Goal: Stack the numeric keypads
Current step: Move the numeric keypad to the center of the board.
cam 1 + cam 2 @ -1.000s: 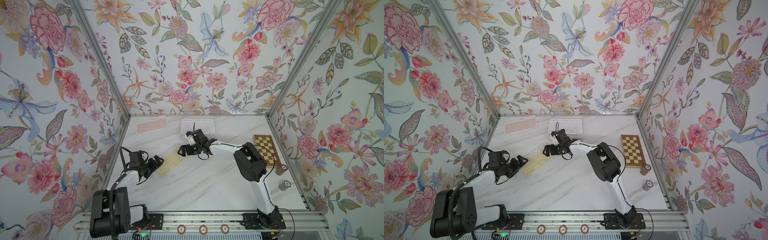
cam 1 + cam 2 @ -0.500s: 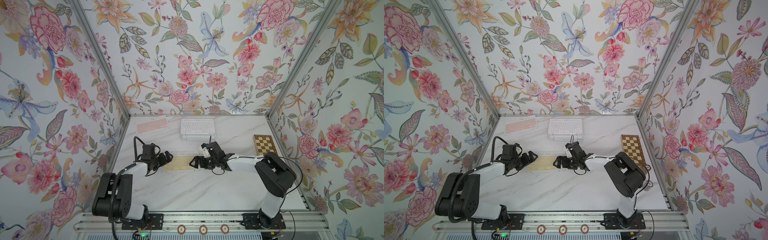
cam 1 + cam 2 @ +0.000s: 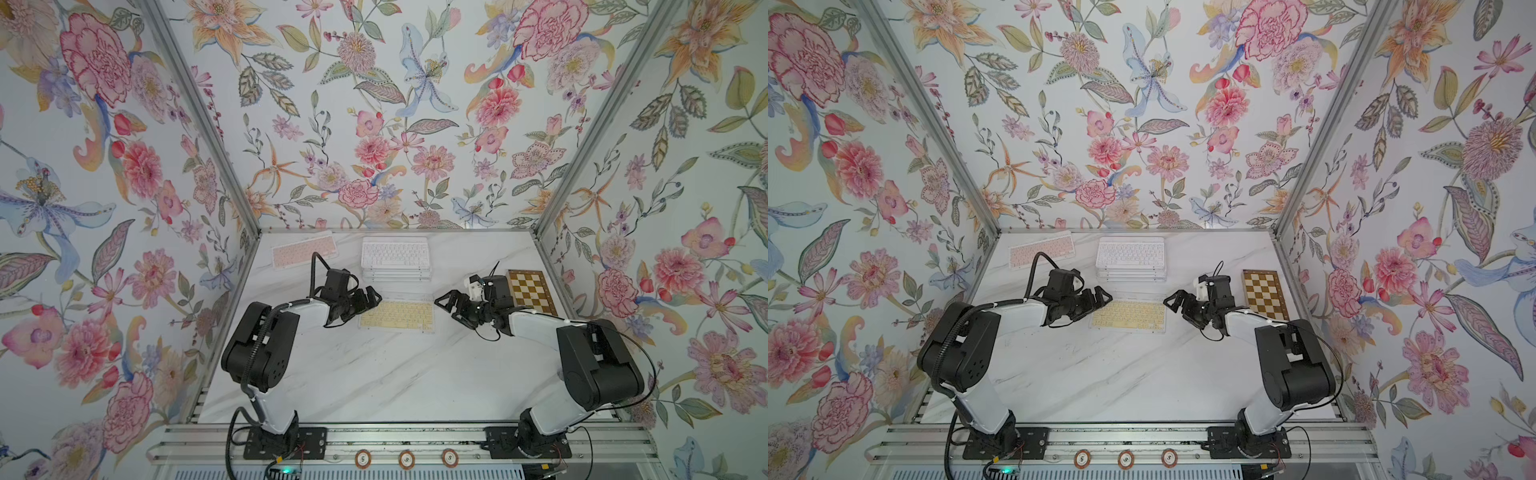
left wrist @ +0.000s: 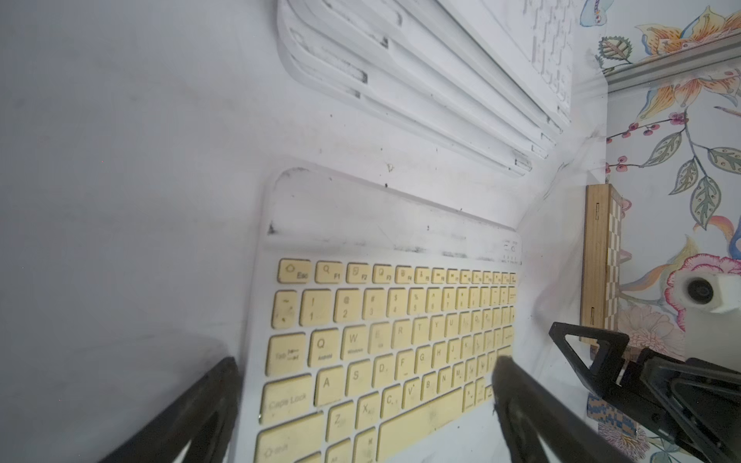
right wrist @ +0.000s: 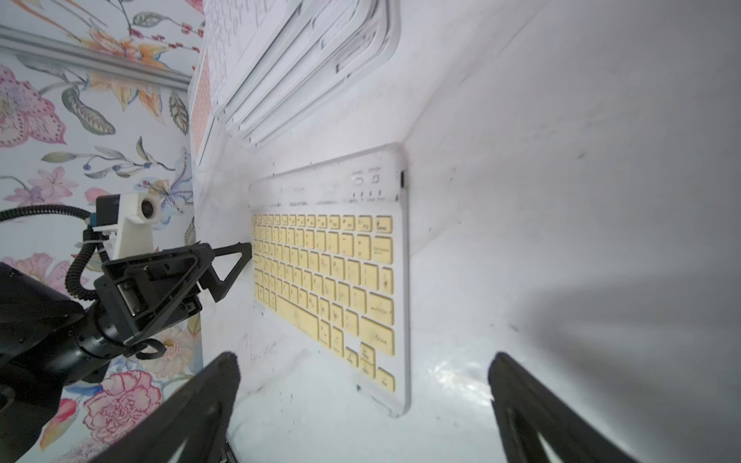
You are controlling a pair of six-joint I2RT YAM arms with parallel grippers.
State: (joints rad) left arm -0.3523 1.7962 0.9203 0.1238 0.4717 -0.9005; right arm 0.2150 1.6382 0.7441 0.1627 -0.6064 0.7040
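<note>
Keypad [image 3: 397, 316], yellow-keyed, long axis left-right

Both top views look steeply down from high at the front onto the whole table [image 3: 374, 374]. My wrist views sit low and close, facing each other across the yellow keypad [image 4: 393, 340], which all views share.

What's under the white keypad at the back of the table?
More keypads lie stacked beneath the white keypad; only their pale front edges show. Their key colours and exact number are hidden.
</note>
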